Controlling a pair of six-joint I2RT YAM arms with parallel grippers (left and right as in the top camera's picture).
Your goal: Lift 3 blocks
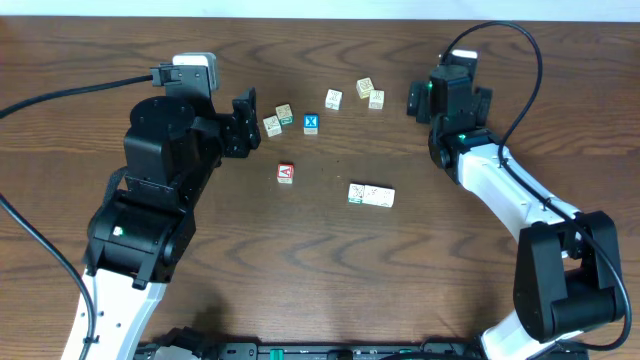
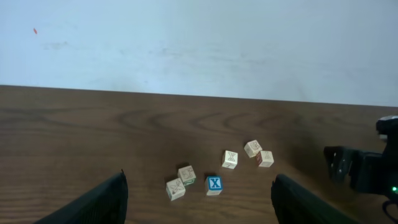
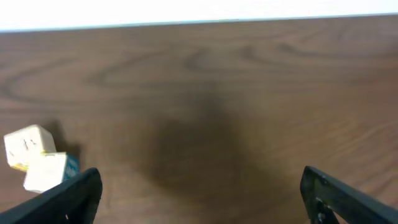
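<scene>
Three cream-white blocks (image 1: 371, 194) lie side by side in a short row on the table, right of centre, seen only in the overhead view. No gripper touches them. My left gripper (image 1: 243, 125) stands open at the left and faces the back, well back-left of the row. Its view shows its jaws (image 2: 199, 199) wide apart, nothing between them. My right gripper (image 1: 413, 100) is open at the back right, and its own view shows the gripper (image 3: 200, 180) over bare wood.
Several loose cream cubes (image 1: 333, 98) are scattered along the back, two of them (image 2: 175, 188) just ahead of the left jaws. A blue X cube (image 1: 311, 123) sits among them. A red A cube (image 1: 285, 173) lies left of the row. Two cubes (image 3: 28, 146) show left of the right jaws.
</scene>
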